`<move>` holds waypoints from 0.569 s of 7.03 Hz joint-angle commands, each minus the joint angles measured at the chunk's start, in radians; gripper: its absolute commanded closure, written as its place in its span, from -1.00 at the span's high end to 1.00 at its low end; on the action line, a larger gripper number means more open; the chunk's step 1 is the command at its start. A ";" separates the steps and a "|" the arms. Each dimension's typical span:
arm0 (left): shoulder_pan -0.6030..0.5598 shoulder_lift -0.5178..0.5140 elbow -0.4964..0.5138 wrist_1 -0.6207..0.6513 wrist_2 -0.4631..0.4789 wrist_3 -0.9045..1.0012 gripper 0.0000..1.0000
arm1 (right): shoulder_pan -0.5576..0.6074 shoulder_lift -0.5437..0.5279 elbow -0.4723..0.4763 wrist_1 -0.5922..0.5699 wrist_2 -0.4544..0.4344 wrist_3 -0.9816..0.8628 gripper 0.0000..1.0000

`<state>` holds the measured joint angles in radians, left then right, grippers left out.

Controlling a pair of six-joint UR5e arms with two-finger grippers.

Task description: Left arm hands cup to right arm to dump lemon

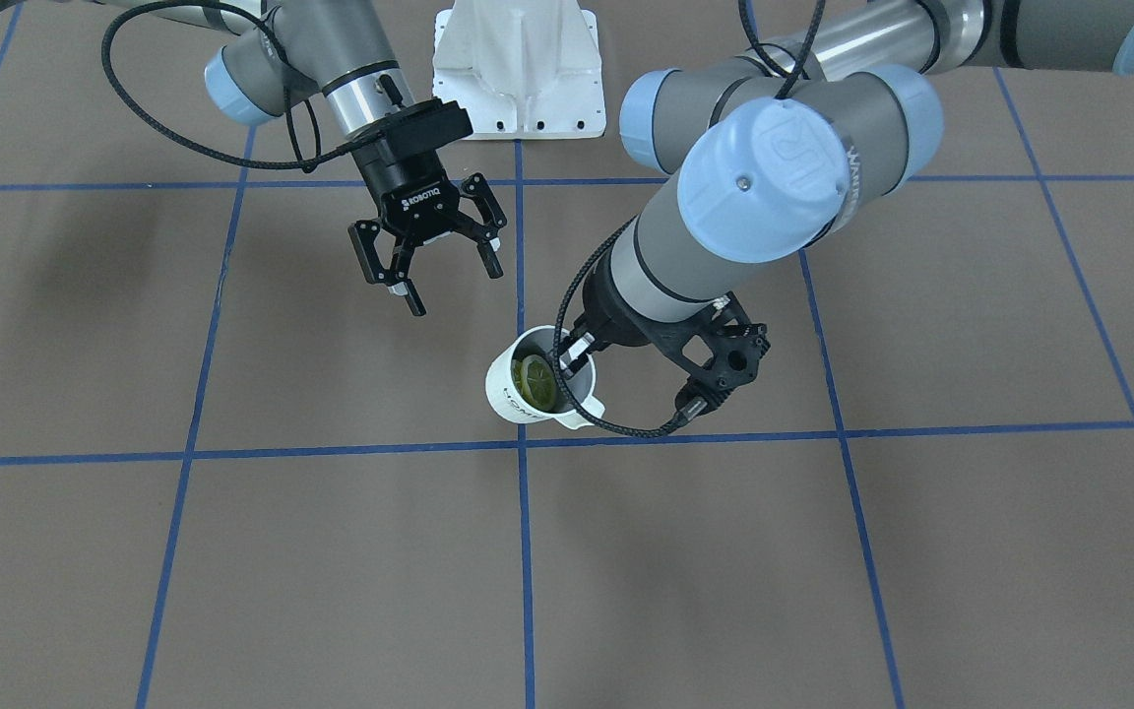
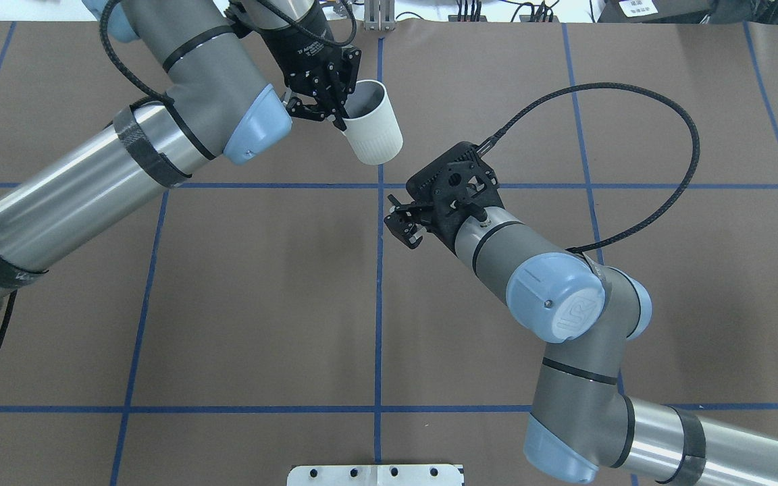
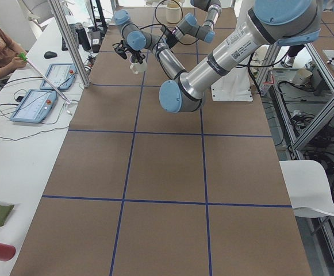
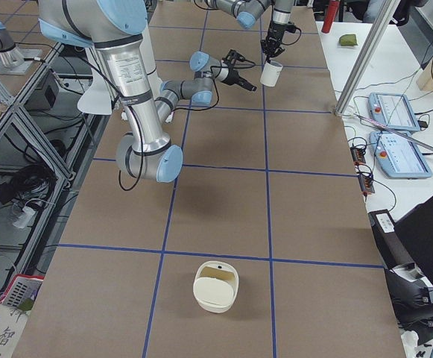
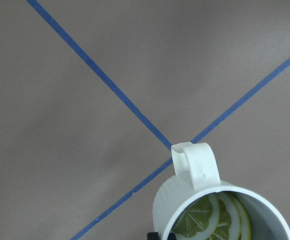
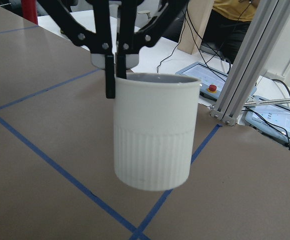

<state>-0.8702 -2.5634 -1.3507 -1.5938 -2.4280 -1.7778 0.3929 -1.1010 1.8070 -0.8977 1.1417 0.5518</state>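
Observation:
My left gripper (image 1: 567,356) is shut on the rim of the cream-white cup (image 1: 533,389), one finger inside and one outside, and holds it tilted above the table. A yellow-green lemon (image 1: 535,382) slice lies inside; the left wrist view shows the lemon (image 5: 204,220) overlapping more slices below the cup's handle (image 5: 197,165). Overhead, the left gripper (image 2: 338,116) holds the cup (image 2: 374,128) near the far centre line. My right gripper (image 1: 456,288) is open and empty, apart from the cup. Its wrist view looks straight at the cup (image 6: 153,135) and the left fingers (image 6: 110,75).
The white robot mount (image 1: 518,69) stands at the table's robot edge. A cream lidded container (image 4: 216,286) sits on the table near its right end. Operator tablets (image 4: 395,112) and an aluminium post (image 6: 244,65) stand past the far edge. Blue tape lines cross the brown table (image 2: 261,290).

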 commanded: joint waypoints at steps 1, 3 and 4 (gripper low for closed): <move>0.025 -0.006 0.013 -0.051 -0.008 0.006 -1.00 | -0.002 0.004 -0.002 0.002 0.000 0.008 0.98; 0.034 -0.006 0.010 -0.054 -0.029 0.014 -1.00 | -0.002 0.004 -0.002 0.002 0.000 0.008 0.98; 0.034 -0.006 0.009 -0.055 -0.078 0.015 -1.00 | -0.002 0.004 -0.003 0.002 -0.006 0.010 0.98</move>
<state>-0.8380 -2.5695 -1.3406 -1.6465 -2.4640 -1.7659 0.3913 -1.0969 1.8050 -0.8963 1.1397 0.5601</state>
